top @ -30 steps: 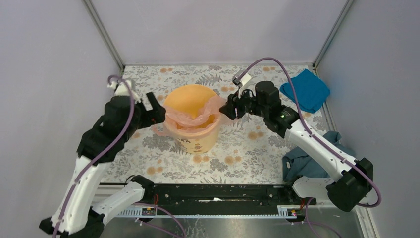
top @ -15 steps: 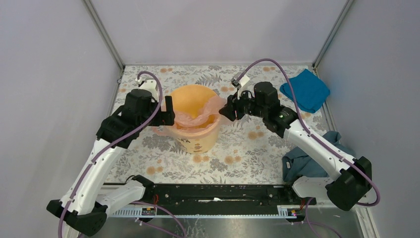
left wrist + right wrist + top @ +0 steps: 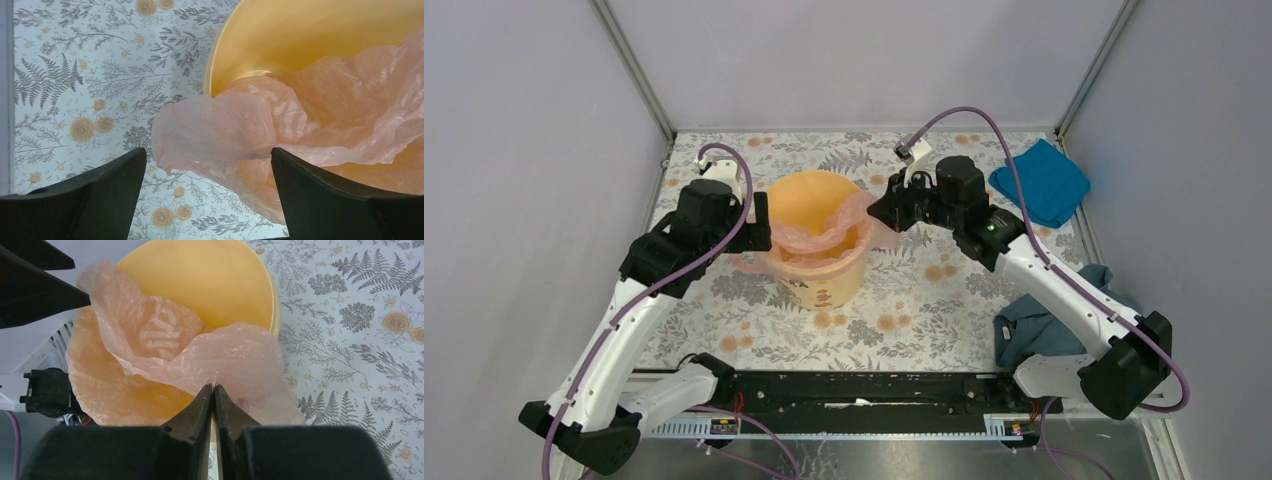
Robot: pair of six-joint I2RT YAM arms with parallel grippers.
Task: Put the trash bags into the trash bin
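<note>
Top external view: the floral surface (image 3: 944, 300) carries the bin (image 3: 829, 285) at centre frame. The bag (image 3: 814, 238) lies crumpled in its mouth, with one flap spilling over the rim at frame left and another drawn out over the rim at frame right.

The right end effector (image 3: 879, 215) sits at the bin's right rim. Its wrist view shows the fingers pinched fully together on a fold of the bag (image 3: 165, 340). The left end effector (image 3: 759, 222) is at the left rim. Its wrist view shows the fingers spread wide and holding nothing, with the loose flap (image 3: 210, 135) hanging between them and beyond.

The step in hand looks like seating the bag in the bin, one side gripped and the other not yet taken. Next, the left end effector probably has to advance onto the flap and close on the thin film. It should do so without nudging the bin, then work the plastic inward or over the rim.

Against a second ago, the left end effector has lowered and turned at the rim. The right end effector has shifted slightly toward the top of the frame, its flap hanging about as far out as before.
</note>
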